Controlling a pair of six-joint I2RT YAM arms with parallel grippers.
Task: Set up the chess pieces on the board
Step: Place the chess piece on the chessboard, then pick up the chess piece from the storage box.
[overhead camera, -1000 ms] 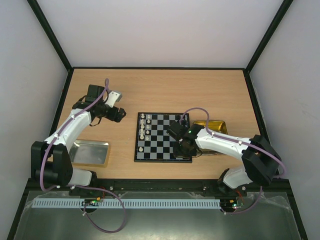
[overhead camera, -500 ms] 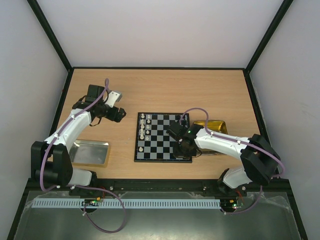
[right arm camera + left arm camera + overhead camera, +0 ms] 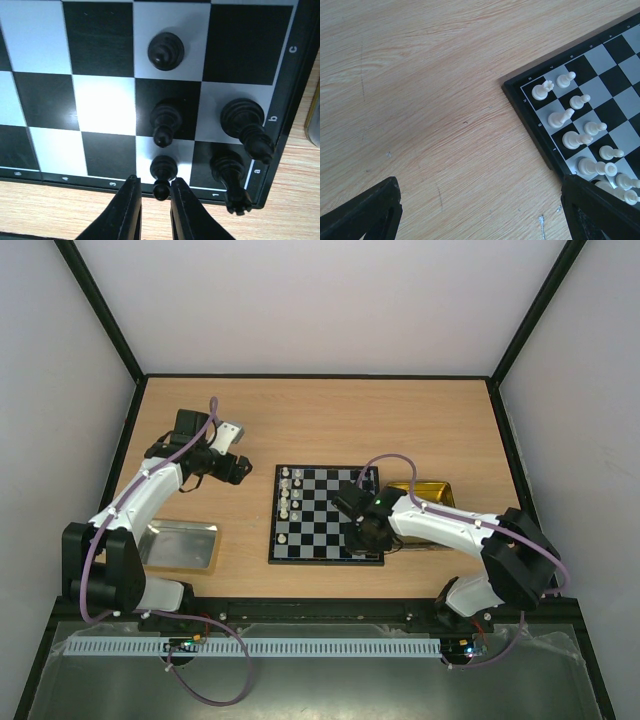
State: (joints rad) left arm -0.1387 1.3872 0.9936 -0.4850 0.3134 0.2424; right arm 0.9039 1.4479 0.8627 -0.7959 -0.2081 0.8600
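The board (image 3: 318,502) lies mid-table. Several white chess pieces (image 3: 286,495) stand in its two left columns, seen close in the left wrist view (image 3: 570,140). My left gripper (image 3: 238,468) hovers open over bare wood left of the board (image 3: 615,70), holding nothing. My right gripper (image 3: 362,540) is at the board's near right corner. Its fingertips (image 3: 156,192) flank the head of a black pawn (image 3: 163,170) standing on a white square, slightly open, with a gap on the left side. Two more black pawns (image 3: 165,120) and two larger black pieces (image 3: 245,122) stand close by.
A gold tray (image 3: 432,490) sits right of the board, partly under the right arm. A silver tray (image 3: 180,545) lies near the left arm's base. Black frame bars edge the table.
The right gripper's fingers have spread a little around the black pawn, which stays standing on its square. Neither arm has shifted noticeably.
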